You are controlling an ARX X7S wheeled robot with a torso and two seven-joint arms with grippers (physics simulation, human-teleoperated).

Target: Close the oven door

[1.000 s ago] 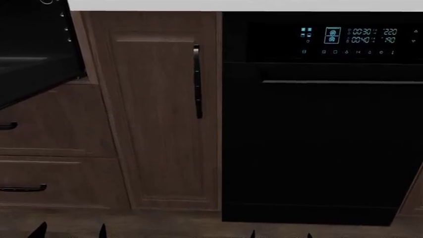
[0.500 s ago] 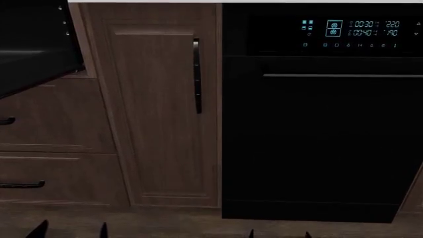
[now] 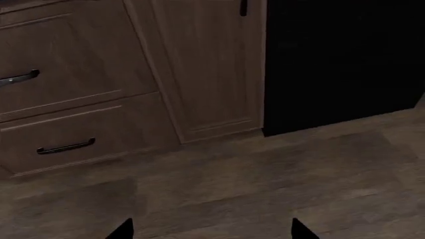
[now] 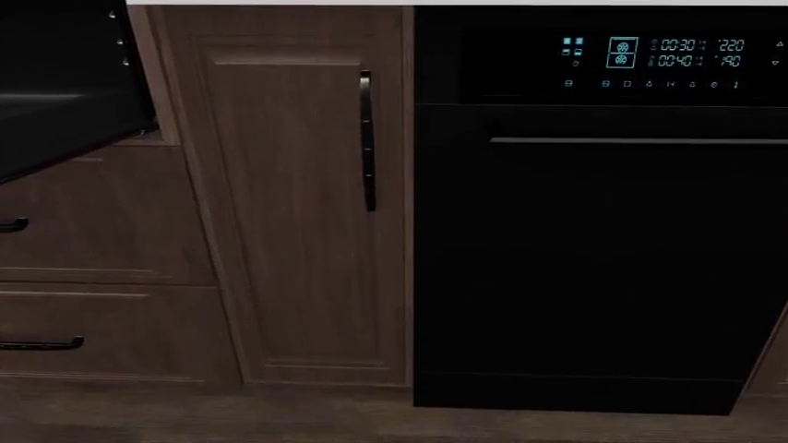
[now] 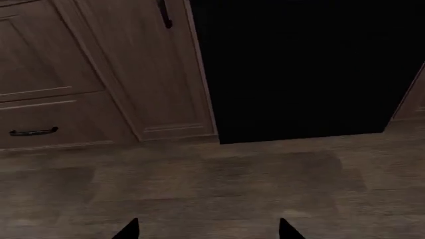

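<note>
Wood floor [image 3: 265, 179], brown cabinets [image 4: 295, 231] – oven door [image 4: 55, 138] ajar, both grippers' tips apart.

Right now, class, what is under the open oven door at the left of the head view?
Under the oven door sit two wooden drawers with black handles. The door's edge covers the upper drawer's top left corner; what lies further left is out of view.

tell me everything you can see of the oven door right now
Only a corner of the oven door shows, at the upper left edge of the head view. It is a flat black panel, hanging open and jutting out from a dark cavity above the wooden drawers. Its near edge slopes down toward the frame's left. Most of it is cut off. Nothing touches it; neither wrist view shows it.
</note>
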